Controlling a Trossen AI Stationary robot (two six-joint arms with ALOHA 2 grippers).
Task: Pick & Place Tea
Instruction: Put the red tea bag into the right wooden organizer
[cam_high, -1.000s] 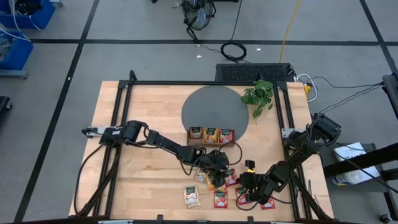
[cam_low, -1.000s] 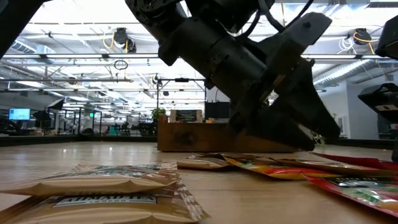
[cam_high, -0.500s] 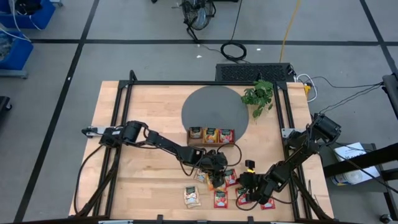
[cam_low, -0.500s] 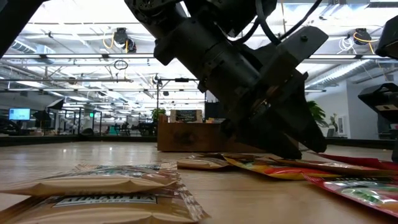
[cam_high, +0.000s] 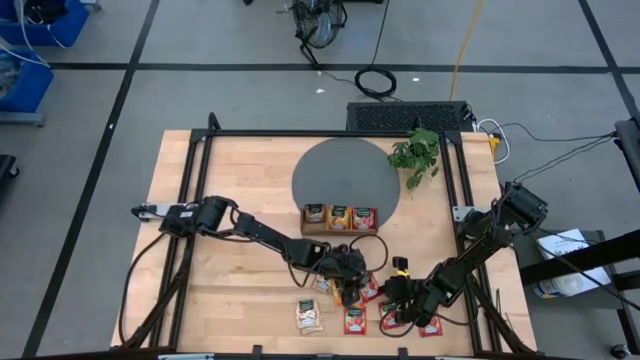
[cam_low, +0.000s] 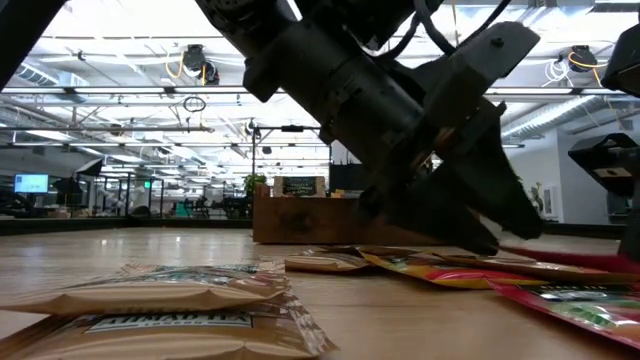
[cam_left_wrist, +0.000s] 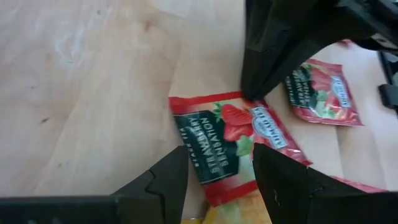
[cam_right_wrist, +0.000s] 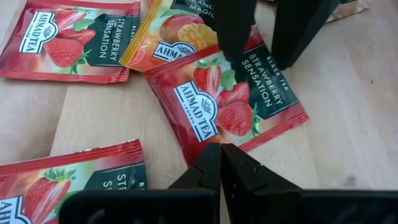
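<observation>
Left wrist view showed the left gripper (cam_left_wrist: 217, 177) spread above a red sachet (cam_left_wrist: 233, 140), apparently to straddle it. That sachet lay near the wooden tray (cam_high: 339, 218). The right gripper (cam_right_wrist: 221, 163), fingers pressed together, waited beside it.

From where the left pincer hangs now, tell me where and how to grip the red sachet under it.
Take the red sachet by its bare edge, coming straight down with the left pincer, whose fingers are already open across it. It lies flat on the table, so one finger should probably slide under that edge. Avoid the side overlapping the orange sachet.
</observation>
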